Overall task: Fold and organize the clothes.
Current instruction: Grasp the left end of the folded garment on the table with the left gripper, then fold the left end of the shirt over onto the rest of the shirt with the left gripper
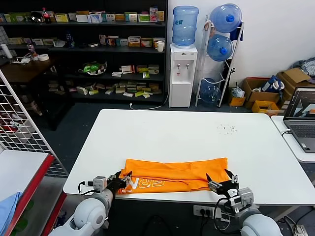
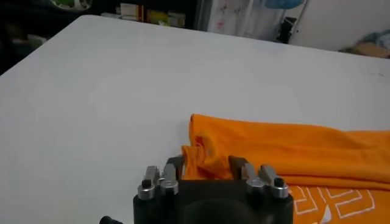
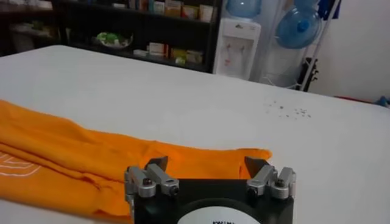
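**Orange shirt half-folded, both grippers at its near corners**

Near the front edge of the white rectangular table (image 1: 162, 132) lies the bright orange cotton T-shirt (image 1: 174, 174), already doubled into a long band with part of its white lettering (image 1: 147, 184) showing along the near side. The left gripper (image 2: 206, 167) has its fingers spread around a bunched near corner of the cloth, not clamped. The right gripper (image 3: 209, 172) hovers at the opposite end, fingers apart, with fabric beneath them. By my reading one lengthwise fold is done; the crosswise folds and final tidying remain. Whether either gripper's fingertips touch the cloth is hard to judge, and the shirt's sleeves and collar are hidden inside the fold.
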Controlling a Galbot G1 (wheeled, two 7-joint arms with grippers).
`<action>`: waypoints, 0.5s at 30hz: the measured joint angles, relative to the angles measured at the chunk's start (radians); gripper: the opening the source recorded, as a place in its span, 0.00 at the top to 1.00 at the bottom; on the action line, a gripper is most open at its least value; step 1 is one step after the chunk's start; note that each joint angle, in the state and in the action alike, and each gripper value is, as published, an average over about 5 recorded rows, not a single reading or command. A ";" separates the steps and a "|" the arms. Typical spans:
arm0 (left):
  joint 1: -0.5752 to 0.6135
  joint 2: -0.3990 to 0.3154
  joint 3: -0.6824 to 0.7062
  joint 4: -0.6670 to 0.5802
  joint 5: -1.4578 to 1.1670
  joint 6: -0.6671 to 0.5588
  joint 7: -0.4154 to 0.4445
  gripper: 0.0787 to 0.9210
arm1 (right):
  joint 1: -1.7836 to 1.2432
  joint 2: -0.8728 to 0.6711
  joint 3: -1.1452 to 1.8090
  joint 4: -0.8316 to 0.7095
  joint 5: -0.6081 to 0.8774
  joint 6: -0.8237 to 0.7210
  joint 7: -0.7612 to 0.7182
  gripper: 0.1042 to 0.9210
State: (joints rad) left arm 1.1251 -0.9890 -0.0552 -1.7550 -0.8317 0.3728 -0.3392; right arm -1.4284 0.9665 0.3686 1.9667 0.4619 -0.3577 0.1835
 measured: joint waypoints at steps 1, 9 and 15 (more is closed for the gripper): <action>0.000 -0.001 0.000 0.000 0.000 -0.001 0.001 0.55 | 0.000 0.002 0.000 0.000 -0.002 0.001 0.001 0.12; -0.001 0.007 -0.015 -0.004 0.013 -0.016 0.003 0.83 | -0.004 0.019 0.012 0.004 -0.021 0.012 0.004 0.12; -0.010 0.054 -0.046 0.011 0.012 -0.024 -0.003 0.97 | 0.002 0.035 0.023 -0.006 -0.049 0.031 0.002 0.12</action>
State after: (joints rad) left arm 1.1148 -0.9349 -0.1017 -1.7436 -0.8198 0.3483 -0.3423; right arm -1.4259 1.0019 0.3920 1.9608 0.4132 -0.3263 0.1851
